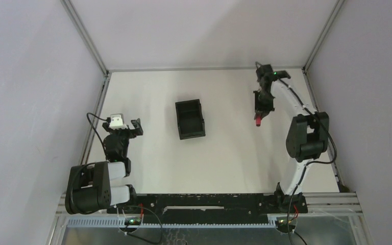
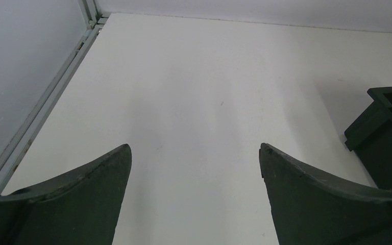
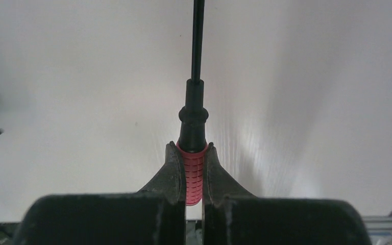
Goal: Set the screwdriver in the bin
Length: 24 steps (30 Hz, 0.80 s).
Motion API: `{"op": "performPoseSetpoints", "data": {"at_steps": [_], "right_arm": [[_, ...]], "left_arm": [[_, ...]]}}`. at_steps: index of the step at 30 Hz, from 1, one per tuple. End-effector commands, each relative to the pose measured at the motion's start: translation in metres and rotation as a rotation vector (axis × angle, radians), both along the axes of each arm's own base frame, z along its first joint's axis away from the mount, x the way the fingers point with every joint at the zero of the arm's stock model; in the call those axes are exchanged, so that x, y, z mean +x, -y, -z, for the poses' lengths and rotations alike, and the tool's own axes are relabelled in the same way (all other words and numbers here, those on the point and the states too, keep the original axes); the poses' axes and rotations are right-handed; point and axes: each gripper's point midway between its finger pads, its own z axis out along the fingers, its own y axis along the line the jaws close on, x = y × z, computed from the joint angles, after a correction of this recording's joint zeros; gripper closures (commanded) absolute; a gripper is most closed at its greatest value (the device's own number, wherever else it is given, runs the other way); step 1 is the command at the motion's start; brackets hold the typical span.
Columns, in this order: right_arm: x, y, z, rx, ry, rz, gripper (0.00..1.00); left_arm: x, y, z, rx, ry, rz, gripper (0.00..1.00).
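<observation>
The black open-top bin [image 1: 190,119] stands on the white table left of centre; its corner shows at the right edge of the left wrist view [image 2: 385,127]. My right gripper [image 1: 260,113] is shut on the red handle of the screwdriver [image 3: 193,173], well to the right of the bin. The red handle end [image 1: 258,123] pokes out below the fingers in the top view. In the right wrist view the thin dark shaft [image 3: 197,41] points straight away from the fingers [image 3: 171,173]. My left gripper [image 2: 194,153] is open and empty, left of the bin.
Aluminium frame rails [image 1: 84,35] and grey walls close in the white table on the left, back and right. The rail [image 2: 46,102] runs close along the left of my left gripper. The arm bases sit on the black bar [image 1: 204,201] at the near edge.
</observation>
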Motion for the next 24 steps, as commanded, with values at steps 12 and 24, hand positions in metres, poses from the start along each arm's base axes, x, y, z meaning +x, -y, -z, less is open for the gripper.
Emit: {"op": "performPoseSetpoints", "data": {"at_steps": [12, 24], "right_arm": [[0.005, -0.024, -0.13, 0.094, 0.158, 0.034, 1.0], [0.036, -0.245, -0.154, 0.37, 0.327, -0.342, 1.0]], "left_arm": [[0.006, -0.001, -0.019, 0.029, 0.055, -0.003, 0.0], [0.006, -0.001, -0.019, 0.028, 0.054, -0.004, 0.0]]}}
